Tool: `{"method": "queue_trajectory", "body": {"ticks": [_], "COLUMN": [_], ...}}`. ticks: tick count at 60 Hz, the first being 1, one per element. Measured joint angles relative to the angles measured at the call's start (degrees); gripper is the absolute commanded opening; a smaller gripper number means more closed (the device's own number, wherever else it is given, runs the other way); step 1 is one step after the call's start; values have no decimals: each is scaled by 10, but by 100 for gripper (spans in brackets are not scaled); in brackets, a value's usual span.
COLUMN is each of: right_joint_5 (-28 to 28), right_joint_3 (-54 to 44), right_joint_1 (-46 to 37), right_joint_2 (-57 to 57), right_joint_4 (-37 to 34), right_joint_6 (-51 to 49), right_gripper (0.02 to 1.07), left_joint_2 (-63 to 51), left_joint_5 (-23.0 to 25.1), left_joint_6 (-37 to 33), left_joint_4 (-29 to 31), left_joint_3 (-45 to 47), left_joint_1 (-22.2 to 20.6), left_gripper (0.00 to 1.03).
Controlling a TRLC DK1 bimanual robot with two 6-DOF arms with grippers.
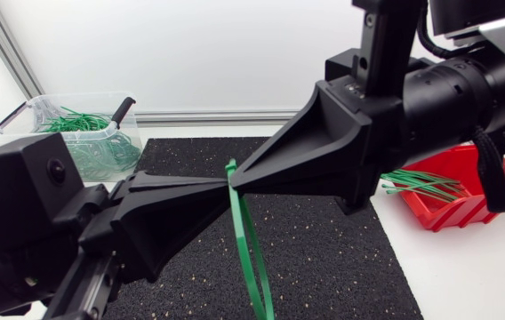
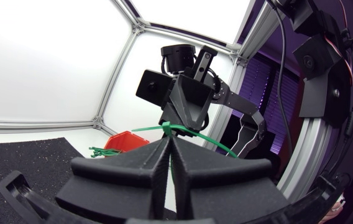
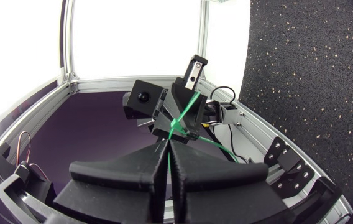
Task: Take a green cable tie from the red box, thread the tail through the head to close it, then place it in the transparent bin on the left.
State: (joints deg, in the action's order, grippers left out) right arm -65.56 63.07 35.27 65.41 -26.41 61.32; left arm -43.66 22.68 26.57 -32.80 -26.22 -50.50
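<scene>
- Thin green plastic cable tie (image 1: 251, 249): out of red plastic box (image 1: 492, 182); our left tool (image 1: 224, 184), right tool (image 1: 236, 179) both clamp it.
- Threading, clear plastic bin (image 1: 119, 151) drop: pending, we judge.

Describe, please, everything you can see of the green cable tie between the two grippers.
The thin green plastic cable tie is a narrow, glossy strip. Its upper part is pinched where the left gripper and the right gripper meet, both with fingers shut on it. From there two strands hang close together, slanting down above the black speckled mat. Whether the tail is through the head cannot be told.
</scene>
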Motion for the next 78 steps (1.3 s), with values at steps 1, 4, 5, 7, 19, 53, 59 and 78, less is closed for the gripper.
{"method": "queue_trajectory", "body": {"ticks": [1, 4, 5, 7, 19, 53, 59, 78], "right_joint_5": [0, 0, 0, 0, 0, -13, -20, -20], "right_joint_3": [0, 0, 0, 0, 0, 16, 21, 23], "right_joint_1": [0, 0, 0, 0, 0, -40, -43, -43], "right_joint_2": [2, 7, 9, 11, 13, 17, 31, 84], "right_joint_4": [0, -3, -4, -4, -6, 7, 5, -42], "right_joint_6": [0, 0, 0, 0, 0, -55, -80, -203], "right_gripper": [8, 8, 8, 8, 22, 59, 59, 47], "left_joint_2": [2, 6, 8, 10, 13, 23, 25, 25], "left_joint_5": [-4, -8, -10, -13, -20, -3, -11, -62], "left_joint_6": [-2, -11, -13, -19, -57, -240, -278, -401], "left_joint_4": [3, 9, 13, 17, 19, 78, 91, 129], "left_joint_3": [1, 3, 4, 5, 11, 11, 11, 6], "left_joint_1": [-1, -3, -3, -3, -6, 17, 18, 7], "left_gripper": [4, 4, 4, 4, 4, 4, 4, 4]}}
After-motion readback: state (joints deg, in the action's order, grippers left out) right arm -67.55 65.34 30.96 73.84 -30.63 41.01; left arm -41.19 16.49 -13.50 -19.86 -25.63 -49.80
